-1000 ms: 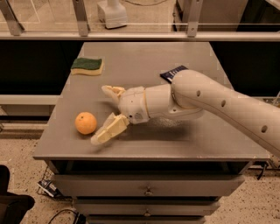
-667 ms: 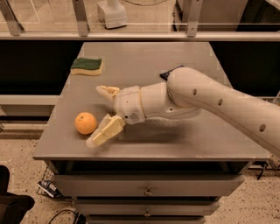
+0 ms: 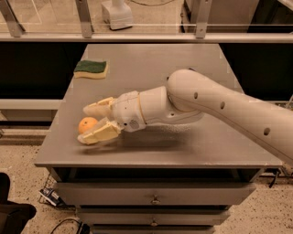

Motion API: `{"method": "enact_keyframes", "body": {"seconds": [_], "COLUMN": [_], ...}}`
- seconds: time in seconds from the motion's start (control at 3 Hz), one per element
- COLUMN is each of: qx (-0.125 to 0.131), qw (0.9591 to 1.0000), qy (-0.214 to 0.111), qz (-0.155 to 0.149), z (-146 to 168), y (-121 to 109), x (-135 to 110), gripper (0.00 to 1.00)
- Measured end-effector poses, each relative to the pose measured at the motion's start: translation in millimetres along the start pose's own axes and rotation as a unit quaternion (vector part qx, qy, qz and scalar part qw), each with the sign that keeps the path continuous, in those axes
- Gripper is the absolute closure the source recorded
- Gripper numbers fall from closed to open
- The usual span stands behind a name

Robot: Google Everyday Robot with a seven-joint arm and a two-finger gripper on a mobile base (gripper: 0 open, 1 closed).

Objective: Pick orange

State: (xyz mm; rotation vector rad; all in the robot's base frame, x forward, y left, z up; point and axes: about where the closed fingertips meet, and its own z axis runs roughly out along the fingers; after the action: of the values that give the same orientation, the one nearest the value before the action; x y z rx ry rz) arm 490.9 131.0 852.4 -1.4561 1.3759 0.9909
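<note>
The orange is a small round fruit lying near the front left corner of the grey table. My gripper is open, reaching in from the right, low over the table. Its two cream fingers stand on either side of the orange, one behind it and one in front. The front finger hides the fruit's lower part. I cannot tell whether the fingers touch the fruit.
A green-and-yellow sponge lies at the table's back left. My white arm stretches across the right half of the table. A railing and a white object stand behind the table. Drawers sit under the front edge.
My gripper has moved left toward the orange; its open fingers now straddle the fruit, where before they were just to its right. The orange has not moved.
</note>
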Motion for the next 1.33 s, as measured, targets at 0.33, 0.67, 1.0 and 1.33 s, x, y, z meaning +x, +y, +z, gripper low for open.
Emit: {"method": "enact_keyframes", "body": {"seconds": [0.33,0.67,1.0,1.33], "qx": [-0.009,-0.013,-0.015,-0.015], "qw": [0.9999,0.9998,0.9998,0.9998], "qy": [-0.002,-0.005,-0.005,-0.005], "qz": [0.007,0.012,0.011,0.011], "z": [6.9,10.7,12.2,12.2], "y": [1.3,1.0,2.2,2.2], "x": [4.3,9.0,7.7,7.7], "gripper": [0.65,0.87,1.0,1.0]}}
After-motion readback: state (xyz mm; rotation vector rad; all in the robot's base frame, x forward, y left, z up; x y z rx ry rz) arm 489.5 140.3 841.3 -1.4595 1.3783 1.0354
